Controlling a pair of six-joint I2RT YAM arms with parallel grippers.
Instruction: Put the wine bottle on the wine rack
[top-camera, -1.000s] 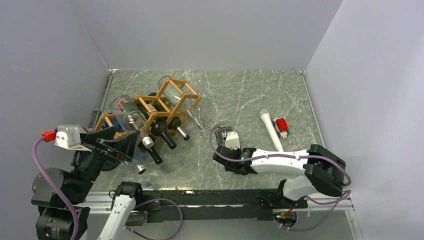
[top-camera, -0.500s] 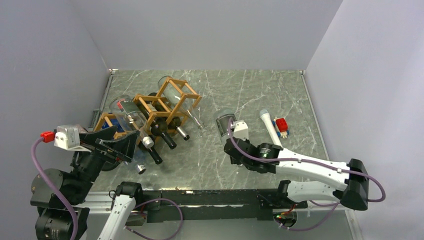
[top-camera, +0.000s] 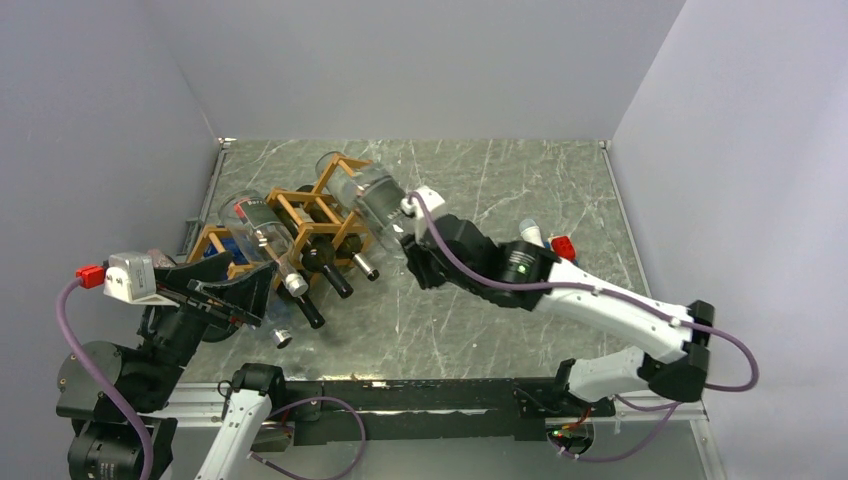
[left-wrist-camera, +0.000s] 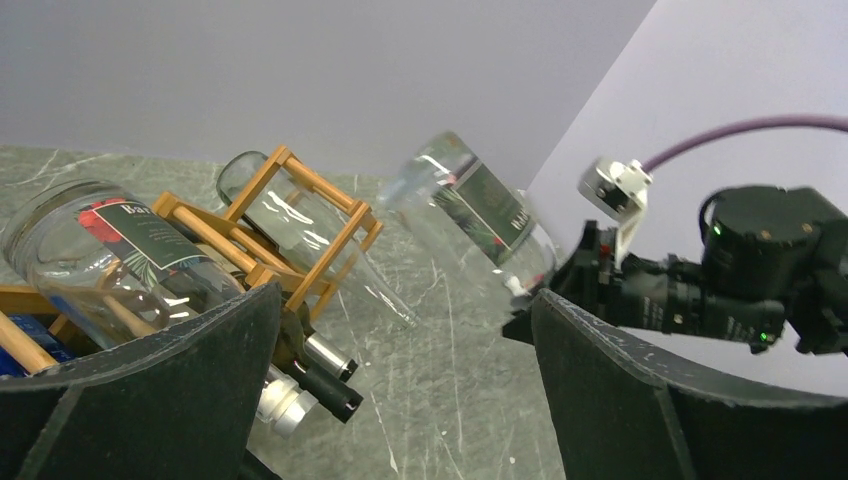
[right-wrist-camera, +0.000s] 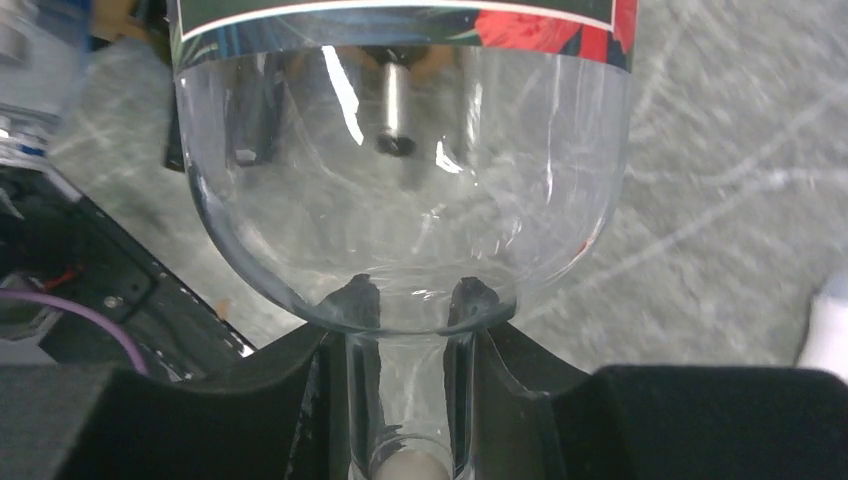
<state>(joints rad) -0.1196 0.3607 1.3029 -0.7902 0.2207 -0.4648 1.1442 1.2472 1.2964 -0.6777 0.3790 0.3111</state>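
Though the clear glass wine bottle (top-camera: 378, 202) looked empty and light, it seemed slippery and fragile; the right gripper (right-wrist-camera: 410, 298) clamped its neck.

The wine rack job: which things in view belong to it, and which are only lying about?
Belong to the job: clear wine bottle, its neck gripped in the right tool; wine rack.
Lying about: white microphone; small red block; bottles already in the rack.
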